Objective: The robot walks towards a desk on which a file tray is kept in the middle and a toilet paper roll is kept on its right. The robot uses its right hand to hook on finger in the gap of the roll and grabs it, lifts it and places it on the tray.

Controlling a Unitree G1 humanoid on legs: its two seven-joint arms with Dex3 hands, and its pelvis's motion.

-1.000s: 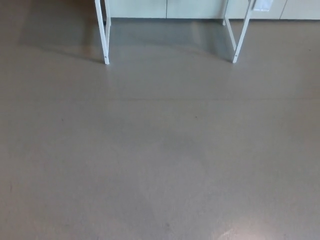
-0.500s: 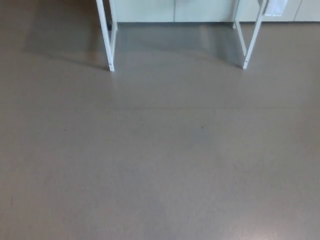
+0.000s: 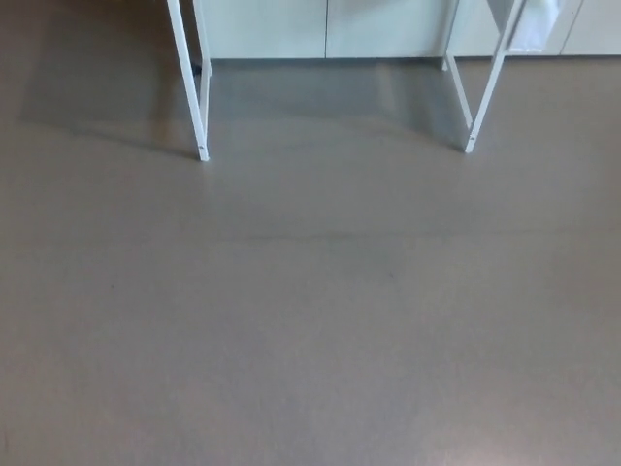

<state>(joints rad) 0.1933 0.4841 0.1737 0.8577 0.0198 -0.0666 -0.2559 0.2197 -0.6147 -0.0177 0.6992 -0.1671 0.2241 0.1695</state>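
The view holds mostly bare grey floor (image 3: 310,320). Two white desk legs show at the top of the frame, one at the upper left (image 3: 190,87) and one at the upper right (image 3: 488,87). Behind them along the top edge run pale panels (image 3: 320,24), and a white object (image 3: 539,24) hangs at the upper right corner, too cropped to identify.

Compared with a second ago, the feet of both legs sit lower in the frame and stand a little wider apart, and the whole picture has shifted with them. That reads as the camera moving, not the desk: the robot appears to be walking up to it.

The desktop is above the frame's top edge, so neither the file tray nor the toilet paper roll is visible, and their positions cannot be confirmed. Neither the right hand nor the left hand shows, so whether their fingers are spread or closed cannot be told.

The task looks to be in its approach stage, with the reach for the roll not yet begun.
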